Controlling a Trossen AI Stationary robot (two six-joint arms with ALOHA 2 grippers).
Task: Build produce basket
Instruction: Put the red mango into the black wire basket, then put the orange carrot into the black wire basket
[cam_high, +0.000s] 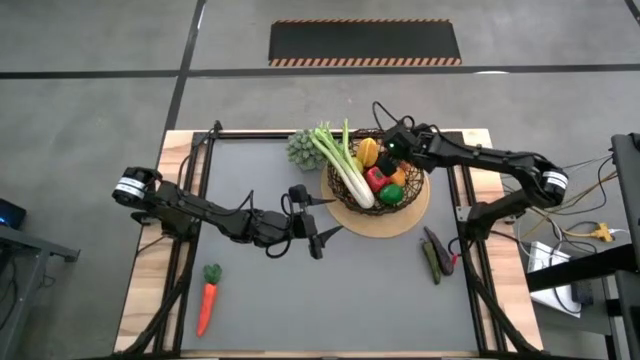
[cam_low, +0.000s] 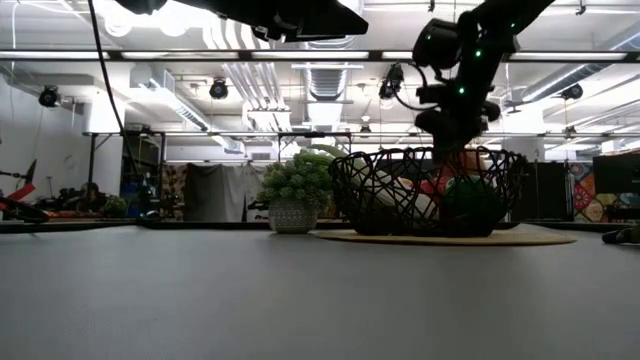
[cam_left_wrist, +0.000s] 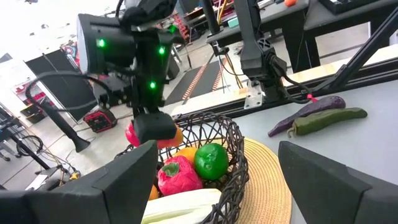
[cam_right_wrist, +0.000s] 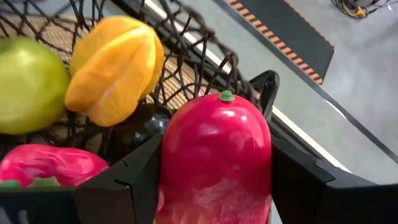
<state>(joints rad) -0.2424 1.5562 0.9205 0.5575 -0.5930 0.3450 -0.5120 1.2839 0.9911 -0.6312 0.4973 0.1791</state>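
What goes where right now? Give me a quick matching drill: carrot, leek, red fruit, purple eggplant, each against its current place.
Things:
1. carrot
2. leek
3. red fruit
4. purple eggplant

Places:
A. between the right gripper's fingers, over the basket
B. on the table, near-left part
C. lying across the basket's rim
D. on the table, right of the tan mat

Pairs: 1-B, 2-C, 3-A, 4-D
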